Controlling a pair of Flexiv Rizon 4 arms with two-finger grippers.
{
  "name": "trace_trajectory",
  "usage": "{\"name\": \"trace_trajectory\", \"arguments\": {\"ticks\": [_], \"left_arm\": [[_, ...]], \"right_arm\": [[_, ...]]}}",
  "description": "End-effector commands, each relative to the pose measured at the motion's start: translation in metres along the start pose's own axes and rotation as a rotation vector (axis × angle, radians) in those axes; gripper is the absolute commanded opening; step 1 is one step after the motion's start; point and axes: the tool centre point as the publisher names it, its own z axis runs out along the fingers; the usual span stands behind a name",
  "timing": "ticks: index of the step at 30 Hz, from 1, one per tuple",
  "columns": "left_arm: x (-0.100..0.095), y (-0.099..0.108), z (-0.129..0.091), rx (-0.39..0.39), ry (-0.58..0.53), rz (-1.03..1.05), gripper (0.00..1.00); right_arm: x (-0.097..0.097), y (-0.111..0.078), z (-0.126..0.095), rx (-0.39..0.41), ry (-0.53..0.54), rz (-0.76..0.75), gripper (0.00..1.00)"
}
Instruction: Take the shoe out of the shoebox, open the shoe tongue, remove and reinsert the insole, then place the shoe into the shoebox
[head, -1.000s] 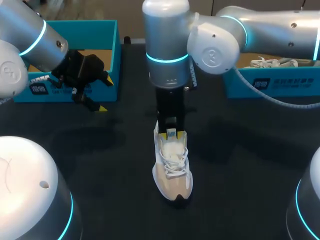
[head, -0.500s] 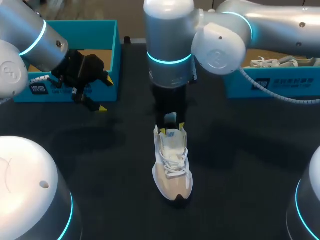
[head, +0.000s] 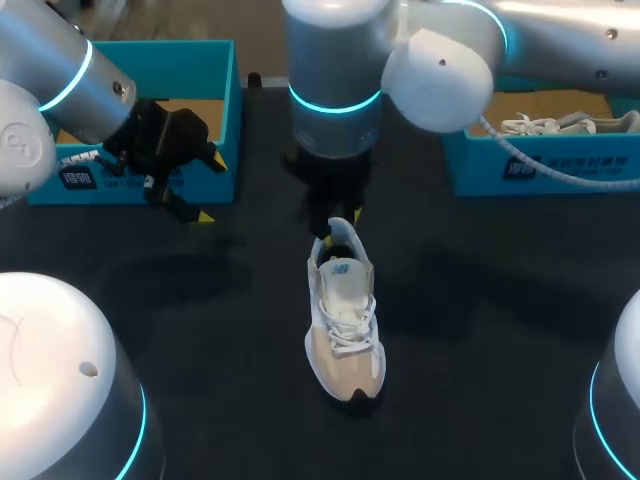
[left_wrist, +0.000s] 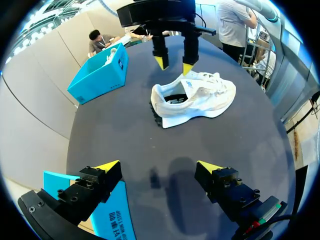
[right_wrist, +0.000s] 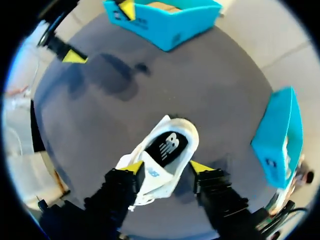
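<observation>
White and beige, the shoe (head: 345, 330) stands upright on the dark table (head: 480, 300) in the head view, out of its box. Its toe points toward the camera and its tongue (head: 345, 272) is raised. My right gripper (head: 335, 228) hangs directly over the heel opening. I judge it is lined up there so the fingers can drop straight into the shoe. My left gripper (head: 185, 190) sits off beside the left shoebox (head: 150, 180), which looks empty. That is probably to leave the middle free for the other arm. The right shoebox (head: 540, 170) holds a second shoe (head: 550, 125).

In the left wrist view, my left gripper's own fingers are spread wide and hold nothing. The shoe lies well ahead of them. The right gripper's yellow tips are just above the shoe's collar, and I see no contact.

In the right wrist view, the right gripper is parted to about the shoe's width, one tip over each side of the collar, gripping nothing. The dark insole (right_wrist: 167, 145) shows just ahead of the tips, seated flat inside. I'd say the insole step is the one in hand.
</observation>
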Motion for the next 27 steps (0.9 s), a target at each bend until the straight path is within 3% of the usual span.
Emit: {"name": "trace_trajectory", "arguments": {"ticks": [1,5,9,27], "left_arm": [[0.001,0.0,0.0,-0.002,-0.001,0.001,1.0],[0.001,0.0,0.0,-0.002,-0.001,0.001,1.0],[0.001,0.0,0.0,-0.002,-0.001,0.001,1.0],[0.001,0.0,0.0,-0.002,-0.001,0.001,1.0]], "right_arm": [[-0.001,0.012,0.0,-0.007,-0.019,-0.18,0.87],[-0.008,0.014,-0.001,-0.028,-0.035,-0.222,0.89],[-0.012,0.015,0.006,-0.058,-0.022,-0.268,1.0],[-0.018,0.015,0.012,-0.07,-0.032,-0.314,1.0]]}}
